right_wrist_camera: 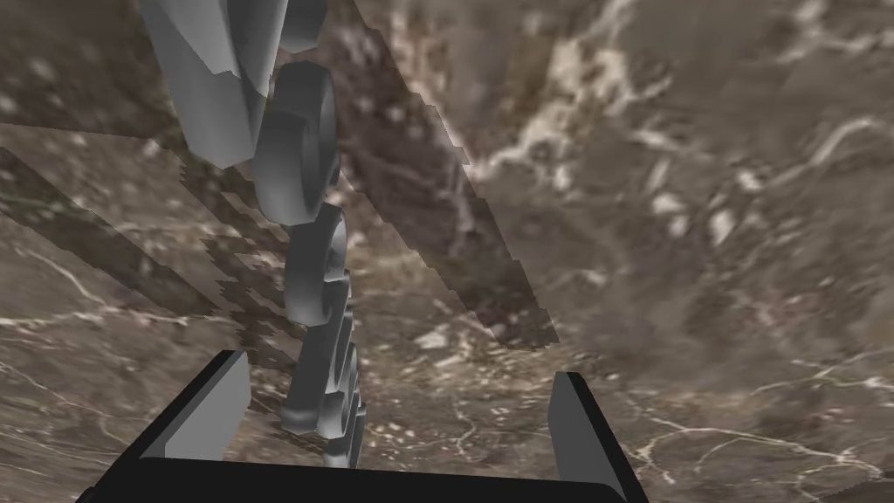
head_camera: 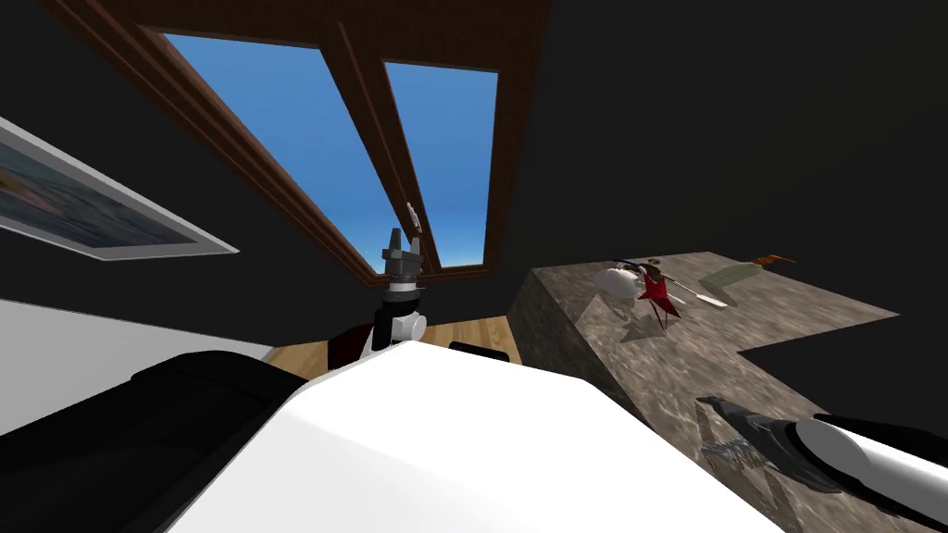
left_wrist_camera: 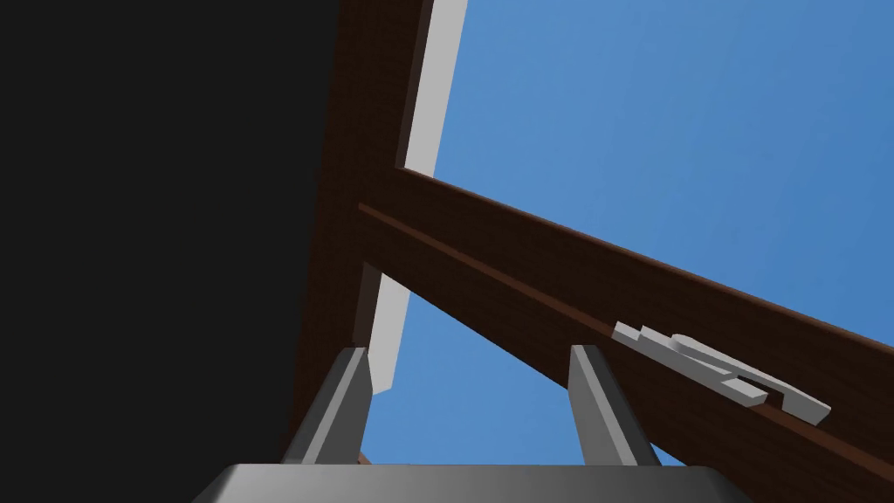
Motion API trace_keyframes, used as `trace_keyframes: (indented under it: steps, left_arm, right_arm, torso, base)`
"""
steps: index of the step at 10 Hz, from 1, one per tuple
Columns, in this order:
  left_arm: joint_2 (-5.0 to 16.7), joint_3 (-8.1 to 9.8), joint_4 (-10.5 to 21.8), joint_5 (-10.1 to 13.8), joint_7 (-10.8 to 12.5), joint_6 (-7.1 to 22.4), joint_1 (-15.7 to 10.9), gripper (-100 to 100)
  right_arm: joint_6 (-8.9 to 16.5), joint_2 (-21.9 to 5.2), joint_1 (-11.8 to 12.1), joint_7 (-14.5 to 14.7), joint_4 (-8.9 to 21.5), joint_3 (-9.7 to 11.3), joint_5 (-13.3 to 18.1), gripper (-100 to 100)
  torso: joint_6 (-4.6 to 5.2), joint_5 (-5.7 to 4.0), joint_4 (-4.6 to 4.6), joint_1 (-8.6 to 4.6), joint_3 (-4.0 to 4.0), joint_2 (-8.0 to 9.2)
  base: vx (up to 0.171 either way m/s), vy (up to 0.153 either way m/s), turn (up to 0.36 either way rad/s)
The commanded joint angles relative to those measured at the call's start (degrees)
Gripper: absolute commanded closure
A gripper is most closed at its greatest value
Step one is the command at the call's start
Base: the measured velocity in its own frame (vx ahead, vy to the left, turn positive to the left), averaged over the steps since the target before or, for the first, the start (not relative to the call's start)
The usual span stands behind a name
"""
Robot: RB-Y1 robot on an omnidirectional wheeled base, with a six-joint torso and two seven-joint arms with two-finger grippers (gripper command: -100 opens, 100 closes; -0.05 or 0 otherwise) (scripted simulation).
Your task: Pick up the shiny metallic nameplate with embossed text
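Veined stone counter (right_wrist_camera: 698, 262); right end effector (right_wrist_camera: 398, 365) spread around grey embossed nameplate (right_wrist_camera: 306, 175).

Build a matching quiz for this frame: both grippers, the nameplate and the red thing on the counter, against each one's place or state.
Things:
1. left gripper
2. right gripper
3. nameplate
4. red object

Place or state:
A. standing on the far part of the marbled counter
B. grey raised letters, lying between open fingers
C. open, raised in front of the window
D. open, low over the marbled counter

Pairs: 1-C, 2-D, 3-B, 4-A.
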Motion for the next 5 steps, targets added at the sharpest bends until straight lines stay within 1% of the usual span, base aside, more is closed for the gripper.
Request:
trace_keyframes:
  steps: [1,2,5]
  left_arm:
    - [0.0,0.0,0.0,0.0,0.0,0.0,0.0,0]
    - [0.0,0.0,0.0,0.0,0.0,0.0,0.0,0]
    - [0.0,0.0,0.0,0.0,0.0,0.0,0.0,0]
  right_arm:
    - [0.0,0.0,0.0,0.0,0.0,0.0,0.0,-100]
    - [-0.1,0.0,0.0,0.2,0.1,0.0,-0.1,100]
    - [0.0,0.1,0.0,-0.4,0.3,-0.1,-0.4,100]
  torso:
    - [0.0,0.0,0.0,0.0,0.0,0.0]
    - [0.0,-0.01,-0.02,-0.03,-0.05,-0.1]
    - [-0.29,-0.05,-0.13,-0.07,-0.19,-0.27]
  base:
    - [-0.025,0.001,0.005]
    - [0.0,0.0,0.0]
    - [0.0,0.0,-0.019]
